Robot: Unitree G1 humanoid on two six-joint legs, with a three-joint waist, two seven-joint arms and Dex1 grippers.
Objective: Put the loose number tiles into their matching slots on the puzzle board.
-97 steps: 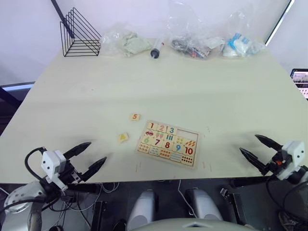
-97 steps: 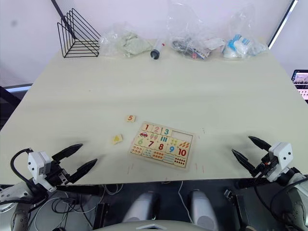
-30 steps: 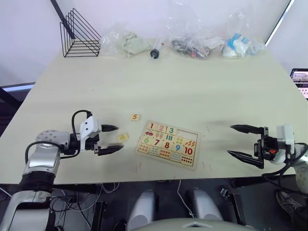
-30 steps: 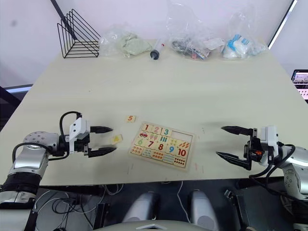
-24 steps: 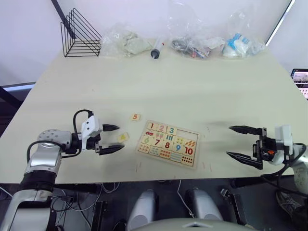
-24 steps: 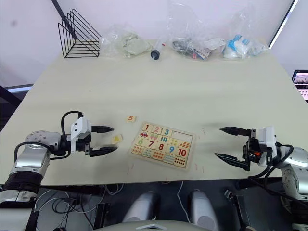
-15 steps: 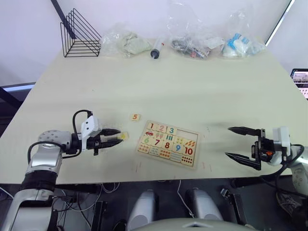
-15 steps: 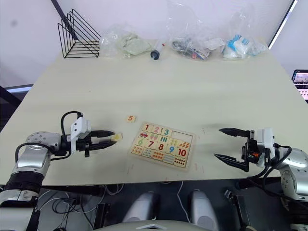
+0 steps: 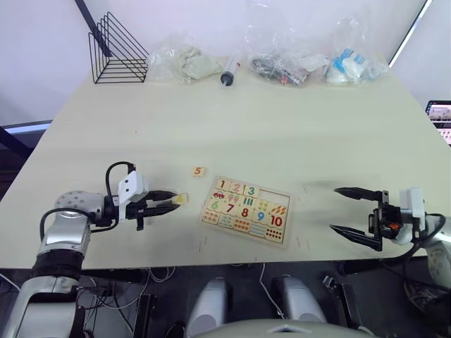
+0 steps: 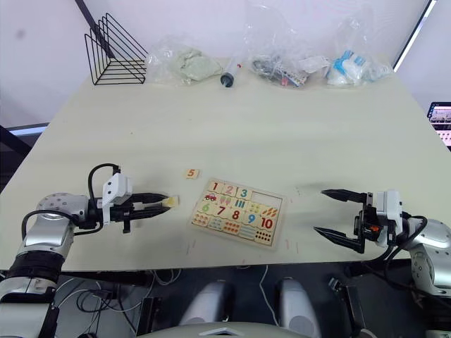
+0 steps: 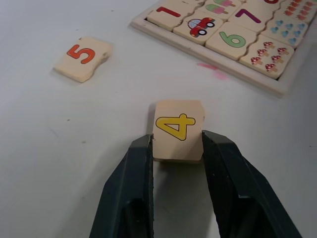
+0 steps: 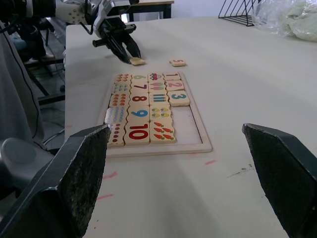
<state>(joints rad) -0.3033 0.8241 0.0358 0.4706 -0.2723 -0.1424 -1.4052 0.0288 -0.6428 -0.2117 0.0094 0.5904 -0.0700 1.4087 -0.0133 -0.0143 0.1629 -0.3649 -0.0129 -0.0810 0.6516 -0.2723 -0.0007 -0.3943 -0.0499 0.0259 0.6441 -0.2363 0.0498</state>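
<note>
1. Head views: a black wire rack, plastic bags and a syringe line the table's far edge, well apart from the puzzle board.
2. Left wrist view: the left gripper pinches the yellow 4 tile; the orange 5 tile lies loose beside the board.
3. Right wrist view: the right gripper is spread wide, facing the board's two empty slots.

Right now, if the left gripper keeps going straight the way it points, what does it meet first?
The left gripper, shut on the 4 tile, points at the puzzle board; probably the table top first, just short of it, though height is unclear.
</note>
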